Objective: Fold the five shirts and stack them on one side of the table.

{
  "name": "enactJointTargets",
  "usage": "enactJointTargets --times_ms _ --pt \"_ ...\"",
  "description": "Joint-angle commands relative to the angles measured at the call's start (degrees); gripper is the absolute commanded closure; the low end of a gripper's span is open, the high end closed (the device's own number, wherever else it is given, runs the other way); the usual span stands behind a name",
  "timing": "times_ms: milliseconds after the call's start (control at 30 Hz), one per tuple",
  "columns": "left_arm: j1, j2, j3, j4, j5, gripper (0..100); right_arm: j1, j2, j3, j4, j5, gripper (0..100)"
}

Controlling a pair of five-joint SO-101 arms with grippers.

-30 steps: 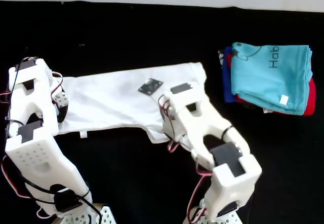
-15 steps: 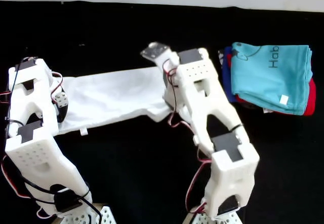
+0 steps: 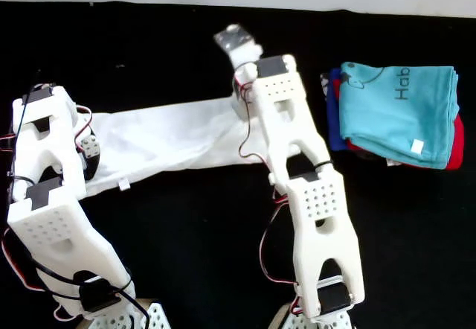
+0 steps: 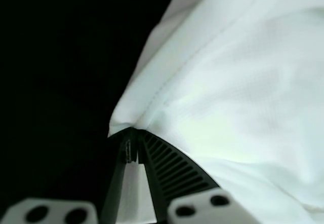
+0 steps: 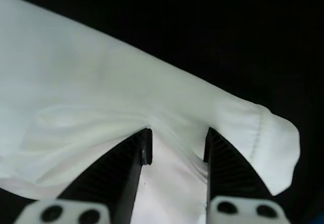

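- Far left, no movement – the left gripper stays clenched on the left end of the white shirt, pinning that end where it was a second ago.
- The shirt is where the news is: a second ago it was a long band with a sleeve sticking out at the near right, and now that sleeve is folded in. The sleeve has been carried over onto the band, so that looks like the sleeve fold going in.
- A small tag pokes out of the near edge by the left arm (harmless, I'd say).
- The right gripper did the work. It was low at the shirt's near edge, and now it is stretched out at the far edge, with its jaws opening to let go of the cloth.
- That leaves a strip still to be folded across its length – the job isn't finished on this shirt.
- Far right, the stack sits well apart from the shirt, teal on top with red and blue edges beneath.
- In the way: the right arm lies over the strip's right end, between it and the stack, so any swing that way risks nudging the pile.
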Motion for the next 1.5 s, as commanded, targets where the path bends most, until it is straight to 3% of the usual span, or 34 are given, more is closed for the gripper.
enactJointTargets --times_ms 0,167,300,367,467,700,933,1167,1367,1467 --pt "-0.22 0.04 0.04 -2.64 0.26 99 1.10 0.13 -11.21 6.90 -1.67 79.3" --pt "-0.22 0.04 0.04 -2.64 0.26 99 1.10 0.31 -22.11 16.13 -1.67 78.8" --pt "-0.22 0.04 0.04 -2.64 0.26 99 0.75 0.04 -24.57 17.19 -1.67 79.0" --pt "-0.22 0.04 0.04 -2.64 0.26 99 -0.40 0.66 -23.52 17.27 -1.67 84.3" --pt "-0.22 0.04 0.04 -2.64 0.26 99 -3.38 -0.04 -15.16 17.27 -1.58 99.8" --pt "-0.22 0.13 0.04 -2.64 0.26 99 -7.69 0.04 -1.71 17.19 -1.58 99.2" --pt "-0.22 0.13 0.04 -2.64 0.26 99 -9.63 0.04 -1.98 6.90 -1.67 99.2" --pt "-0.22 0.13 0.04 -2.64 0.26 99 -9.27 1.80 -0.66 6.55 -1.58 99.2" --pt "-0.22 -0.04 0.04 -2.64 0.44 99 -8.13 -1.54 -14.20 17.27 -1.41 99.2" --pt "-0.22 -1.27 -0.75 -1.93 0.44 99 -5.67 -5.85 -17.98 17.19 -1.58 99.2"
